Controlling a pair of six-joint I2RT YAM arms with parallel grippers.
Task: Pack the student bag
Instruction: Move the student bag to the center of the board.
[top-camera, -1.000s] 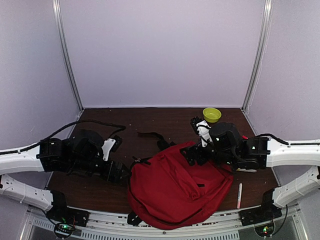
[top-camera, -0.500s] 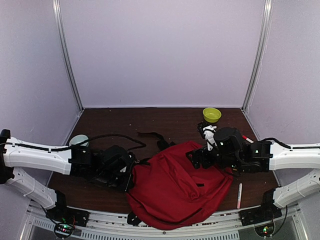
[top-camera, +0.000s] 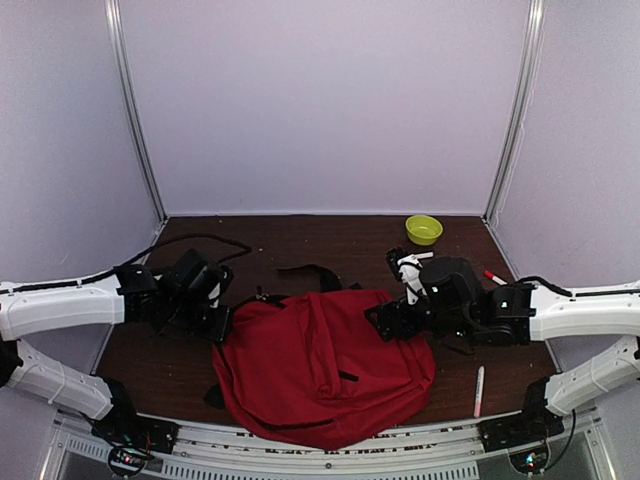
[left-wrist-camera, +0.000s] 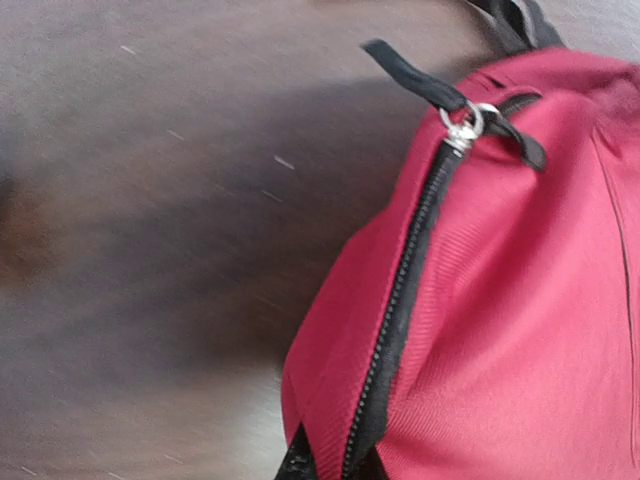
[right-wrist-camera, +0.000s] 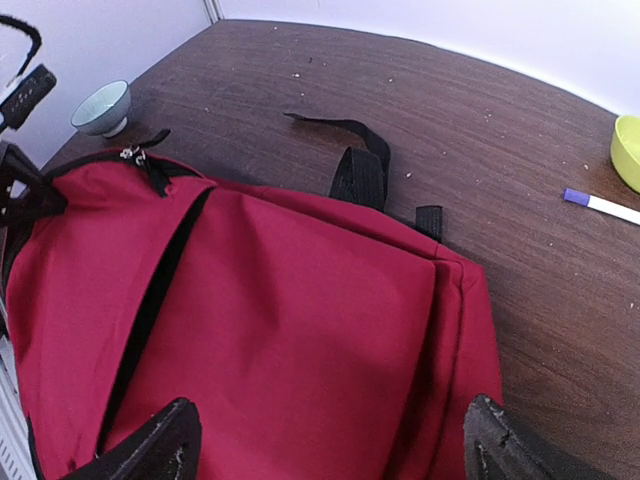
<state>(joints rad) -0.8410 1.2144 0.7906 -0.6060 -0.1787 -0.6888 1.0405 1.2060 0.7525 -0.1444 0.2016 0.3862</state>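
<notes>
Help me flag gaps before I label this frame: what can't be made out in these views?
- Student bag interior: hidden by its own red fabric in every view.
- Left gripper: shut on the bag, jaws mostly cut off by the left wrist view's bottom edge.
- Yellow bowl: cut off by the right wrist view's right edge.
- White bowl: hidden behind the left arm in the top view.

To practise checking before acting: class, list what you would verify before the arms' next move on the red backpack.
1. Left claw shut on the student bag at its edge: ok.
2. Right claw open above the bag: ok.
3. Zipper open for packing: not ok, closed where visible.
4. Pen lying free beside the bag: ok.
5. Whether anything is inside the bag: cannot tell.
</notes>
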